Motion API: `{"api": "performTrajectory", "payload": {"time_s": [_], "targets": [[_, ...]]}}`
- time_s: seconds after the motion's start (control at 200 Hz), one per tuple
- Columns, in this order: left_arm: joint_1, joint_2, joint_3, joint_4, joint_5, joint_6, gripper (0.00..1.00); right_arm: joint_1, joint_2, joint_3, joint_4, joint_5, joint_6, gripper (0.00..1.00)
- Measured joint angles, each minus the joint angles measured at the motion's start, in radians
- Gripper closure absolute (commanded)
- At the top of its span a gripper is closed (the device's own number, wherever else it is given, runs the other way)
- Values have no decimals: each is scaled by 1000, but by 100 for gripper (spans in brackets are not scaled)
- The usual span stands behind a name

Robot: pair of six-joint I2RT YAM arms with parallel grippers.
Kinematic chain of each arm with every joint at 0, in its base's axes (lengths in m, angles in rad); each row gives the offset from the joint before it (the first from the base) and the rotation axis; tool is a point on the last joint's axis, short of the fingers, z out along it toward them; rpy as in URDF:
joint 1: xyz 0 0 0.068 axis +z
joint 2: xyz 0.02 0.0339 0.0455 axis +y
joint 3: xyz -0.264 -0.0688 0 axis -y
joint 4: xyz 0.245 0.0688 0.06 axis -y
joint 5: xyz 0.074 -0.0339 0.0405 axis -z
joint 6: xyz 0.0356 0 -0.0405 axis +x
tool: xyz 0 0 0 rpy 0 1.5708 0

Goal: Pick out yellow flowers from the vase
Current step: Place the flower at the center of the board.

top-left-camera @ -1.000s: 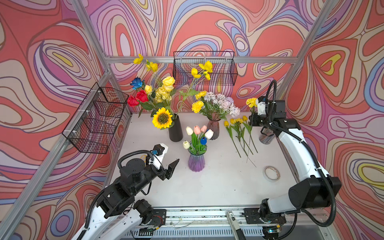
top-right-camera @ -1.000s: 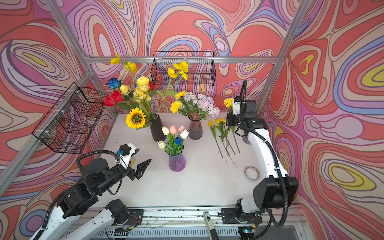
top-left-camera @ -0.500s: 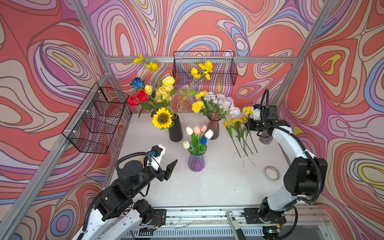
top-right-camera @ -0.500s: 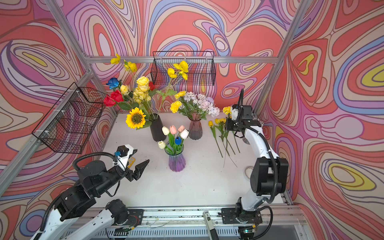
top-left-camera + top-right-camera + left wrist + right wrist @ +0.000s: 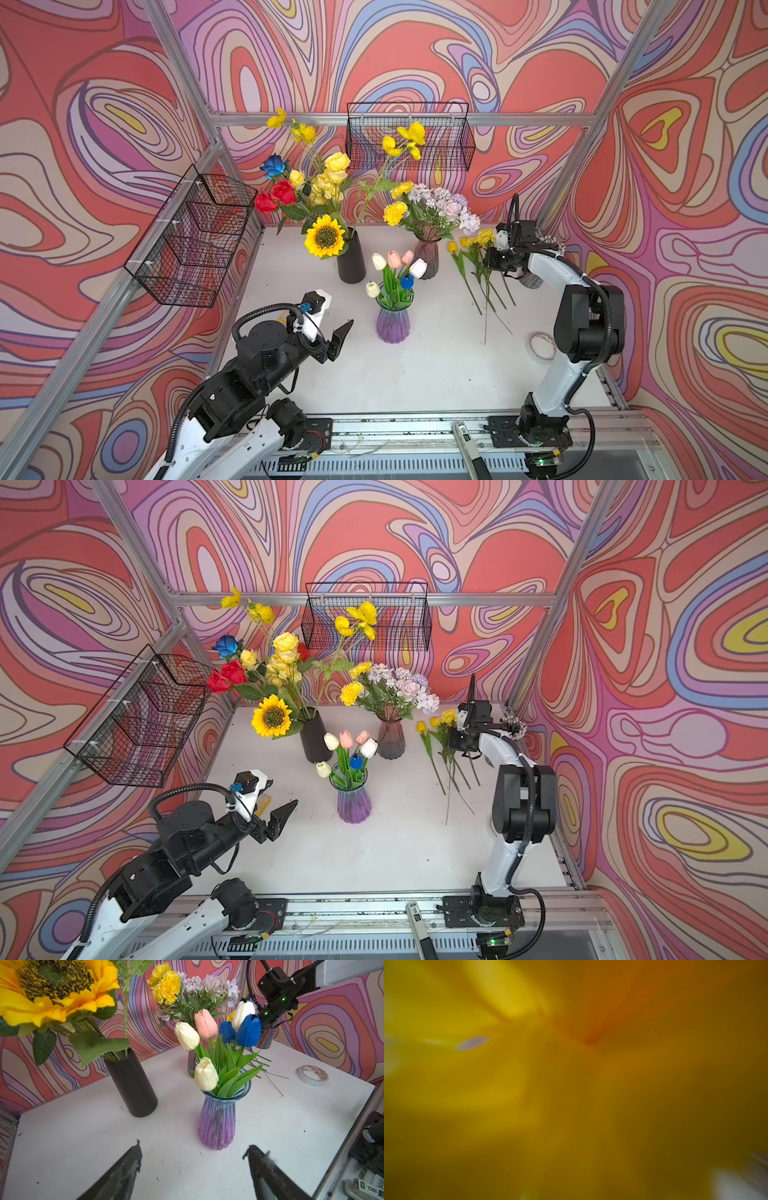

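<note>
Yellow flowers (image 5: 478, 240), part picked: several laid at the bench's (image 5: 415, 374) back right edge beside the clenched right pincer (image 5: 492, 261); sunflower (image 5: 325, 236), roses (image 5: 328, 187) and tall sprays (image 5: 409, 135) still in the black vase (image 5: 351, 262), marigolds (image 5: 395, 212) in the smoky vase (image 5: 427, 257); left pincer (image 5: 193, 1145) spread, empty.

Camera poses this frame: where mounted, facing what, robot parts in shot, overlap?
Top views: high over the front edge, looking down at the white table; left arm and right arm show in both top views.
Left wrist: on the left arm, low, facing the purple vase of tulips; open left pincer shows.
Right wrist: on the right arm; a blurred yellow flower fills the frame, no pincer visible.
Shared: left wrist and top views both see purple vase, black vase, tape roll.
</note>
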Motion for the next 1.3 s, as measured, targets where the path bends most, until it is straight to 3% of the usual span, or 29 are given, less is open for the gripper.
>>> {"api": "performTrajectory", "payload": {"time_s": [0.596, 1.297], "targets": [[0, -22, -5, -21, -23, -6, 16, -2, 87, 3, 40, 157, 1, 100], [0, -26, -5, -45, -38, -3, 16, -3, 94, 5, 32, 199, 3, 83]]}}
